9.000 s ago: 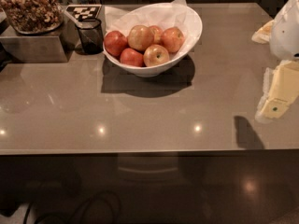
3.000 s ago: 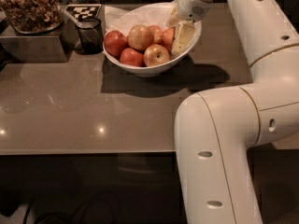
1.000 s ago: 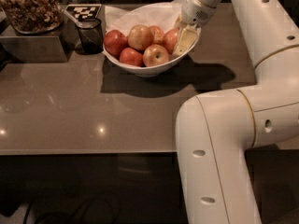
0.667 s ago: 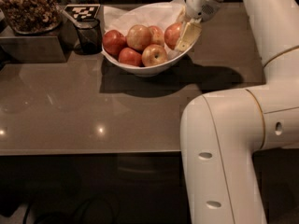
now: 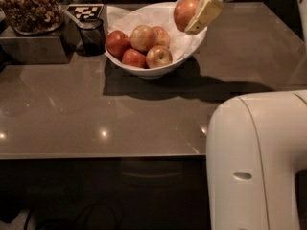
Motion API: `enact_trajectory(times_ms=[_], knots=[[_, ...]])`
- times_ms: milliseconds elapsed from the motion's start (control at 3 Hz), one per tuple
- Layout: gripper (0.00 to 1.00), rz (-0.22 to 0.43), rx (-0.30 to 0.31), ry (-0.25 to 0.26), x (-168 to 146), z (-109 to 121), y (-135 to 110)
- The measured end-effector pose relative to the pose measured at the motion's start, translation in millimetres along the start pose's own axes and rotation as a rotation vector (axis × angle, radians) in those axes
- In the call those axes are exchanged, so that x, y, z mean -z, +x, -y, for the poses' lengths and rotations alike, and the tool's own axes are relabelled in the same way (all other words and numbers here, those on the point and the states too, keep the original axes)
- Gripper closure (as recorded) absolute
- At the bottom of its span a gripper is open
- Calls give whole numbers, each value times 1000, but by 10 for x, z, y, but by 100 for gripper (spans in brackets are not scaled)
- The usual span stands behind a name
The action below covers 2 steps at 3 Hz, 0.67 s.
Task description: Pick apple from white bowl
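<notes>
You are holding the round orange-red apple (image 5: 183, 12) in the cream two-finger gripper (image 5: 195, 13), which is sitting at the top right of the view over the far right edge of the large glossy white bowl (image 5: 153, 72). The fingers are clamping the fruit from either side, and the near finger (image 5: 206, 12) is lying flat across its right flank. The apple is hanging apart from the five fruits in the bowl; whether it is brushing the crinkled white paper lining (image 5: 184, 44) I cannot tell. The step in hand looks like the lift-out, so you should be raising it straight up rather than sideways, because the slanted rim and the paper are lying just beside the grasp and a sideways drag could tug the lining or tip the bowl. Be keeping the squeeze steady, since the smooth skin may slip. The deep-red apple (image 5: 117, 42) and the yellower apple with the dark stem dimple (image 5: 159, 56) are resting well to the left, and so is the small dark mesh cup (image 5: 91, 35), so nothing there is crowding you.
</notes>
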State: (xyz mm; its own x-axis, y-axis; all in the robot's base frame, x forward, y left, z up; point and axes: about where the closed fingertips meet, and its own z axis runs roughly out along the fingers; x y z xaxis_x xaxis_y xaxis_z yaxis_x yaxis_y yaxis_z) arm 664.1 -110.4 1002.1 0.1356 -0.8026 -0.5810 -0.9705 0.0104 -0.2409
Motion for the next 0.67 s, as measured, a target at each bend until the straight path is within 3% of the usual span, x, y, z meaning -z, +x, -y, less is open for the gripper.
enact_trajectory(times_ms=[667], knots=[[100, 110, -174, -42, 512, -590, 213]])
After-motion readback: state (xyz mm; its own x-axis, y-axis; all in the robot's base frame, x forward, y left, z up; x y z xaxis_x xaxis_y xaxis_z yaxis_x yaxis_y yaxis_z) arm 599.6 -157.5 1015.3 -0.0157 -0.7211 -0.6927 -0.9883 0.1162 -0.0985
